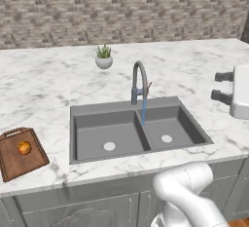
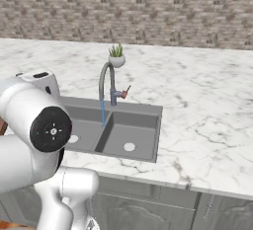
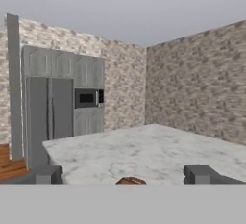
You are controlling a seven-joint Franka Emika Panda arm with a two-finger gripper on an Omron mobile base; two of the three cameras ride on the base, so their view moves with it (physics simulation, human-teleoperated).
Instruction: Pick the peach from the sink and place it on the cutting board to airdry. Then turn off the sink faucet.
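A small potted plant [image 1: 103, 57] and a white toaster [image 1: 240, 92] stand on the marble counter [image 1: 44, 82].

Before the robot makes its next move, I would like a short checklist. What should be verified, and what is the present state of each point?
1. Peach on the cutting board: ok.
2. Sink basins free of fruit: ok.
3. Water off: not ok, a blue stream runs from the sink faucet.
4. Faucet lever within view: ok, it sticks out beside the faucet stem.
5. Gripper free: ok, fingers apart, nothing between them.
6. Gripper near the lever: not ok, the hand view faces a far counter.
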